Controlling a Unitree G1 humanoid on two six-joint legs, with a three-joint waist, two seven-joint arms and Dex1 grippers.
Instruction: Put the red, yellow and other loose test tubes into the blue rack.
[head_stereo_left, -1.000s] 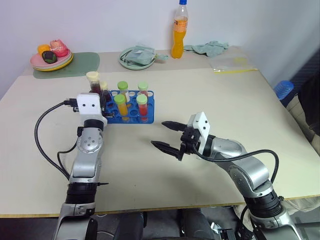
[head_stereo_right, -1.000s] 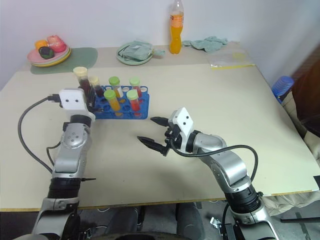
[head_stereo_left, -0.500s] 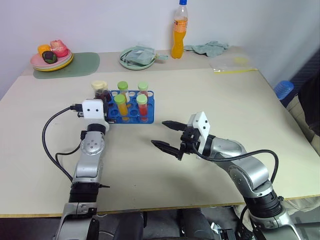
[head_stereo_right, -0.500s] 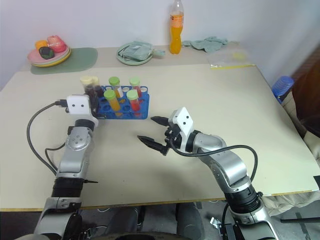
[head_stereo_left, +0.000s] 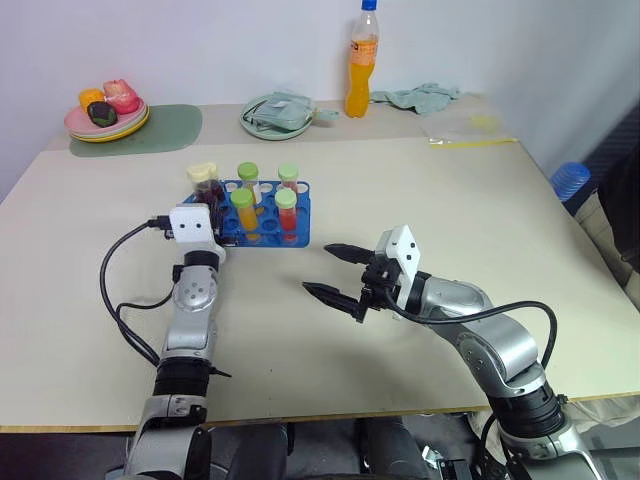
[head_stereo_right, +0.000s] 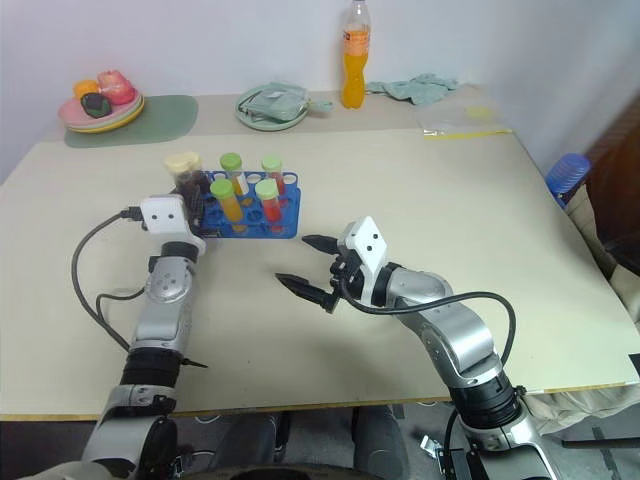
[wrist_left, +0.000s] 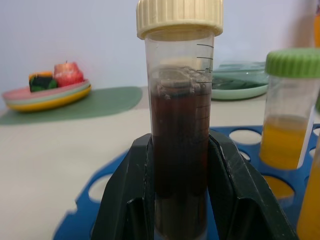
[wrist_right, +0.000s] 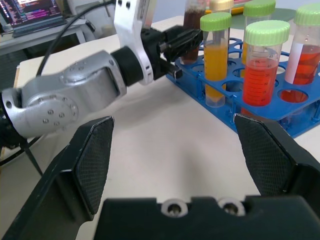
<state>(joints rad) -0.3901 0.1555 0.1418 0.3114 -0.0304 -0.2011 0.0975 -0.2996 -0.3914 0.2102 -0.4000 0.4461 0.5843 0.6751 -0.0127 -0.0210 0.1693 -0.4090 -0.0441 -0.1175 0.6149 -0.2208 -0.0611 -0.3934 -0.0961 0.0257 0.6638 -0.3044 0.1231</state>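
The blue rack stands left of the table's centre and holds several capped test tubes, yellow and red, with green caps. My left gripper is shut on a dark maroon test tube with a cream cap. It holds the tube upright at the rack's left end, with the tube's lower end down at the top plate's holes. The tube's bottom is hidden between the fingers. My right gripper hovers open and empty over the table in front of the rack.
At the back of the table stand an orange drink bottle, a green plate with a cloth on it and a plate of toy food on a green mat. A crumpled cloth and a plastic bag lie back right. A black cable loops beside my left arm.
My left gripper has sunk with the maroon tube, bringing it down to the rack's left end. The right arm has not moved.
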